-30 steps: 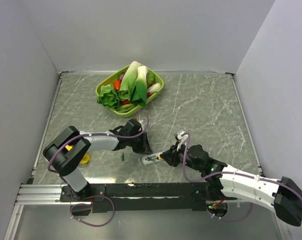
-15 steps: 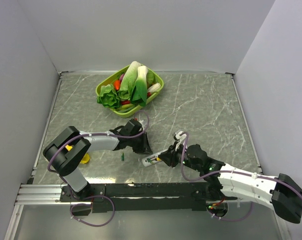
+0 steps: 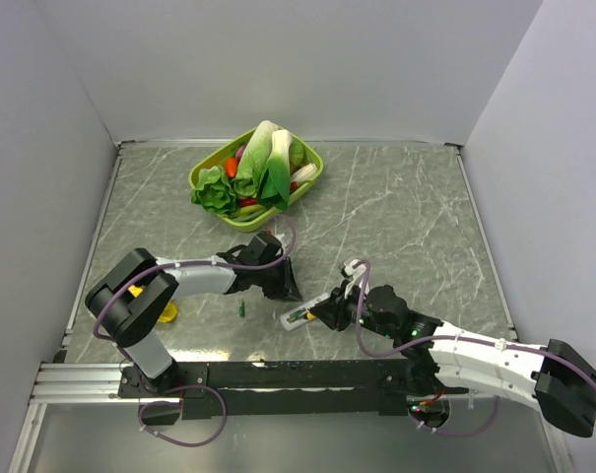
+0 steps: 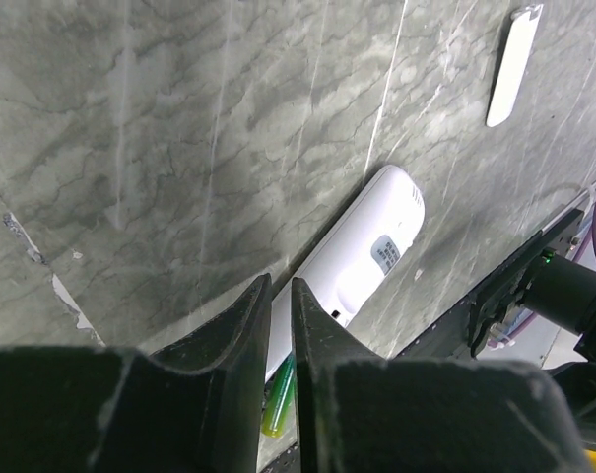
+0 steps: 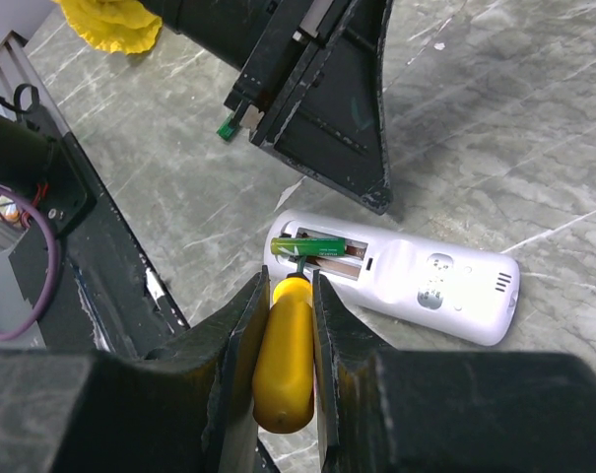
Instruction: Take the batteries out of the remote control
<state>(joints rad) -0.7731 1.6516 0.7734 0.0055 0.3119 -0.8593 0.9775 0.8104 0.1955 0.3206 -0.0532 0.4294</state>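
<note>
The white remote control (image 3: 299, 315) lies on the marble table, battery bay open and facing up (image 5: 396, 276). One green battery (image 5: 322, 246) sits in the bay. My right gripper (image 5: 290, 286) is shut on a yellow-handled screwdriver (image 5: 286, 365), whose tip reaches under that battery's near side. My left gripper (image 4: 280, 286) stands just beyond the remote's far edge (image 4: 362, 261), jaws almost together with nothing between them; its fingertips (image 5: 376, 202) rest on the table. A second green battery (image 3: 241, 309) lies loose, left of the remote.
A separate white cover strip (image 4: 512, 64) lies on the table beyond the remote. A green basket of toy vegetables (image 3: 256, 172) stands at the back. A yellow object (image 3: 167, 313) lies by the left arm's base. The black rail (image 3: 278, 374) runs along the near edge.
My right arm has edged left, bringing the screwdriver closer into the remote's open bay. The left arm and the loose battery have not moved.
</note>
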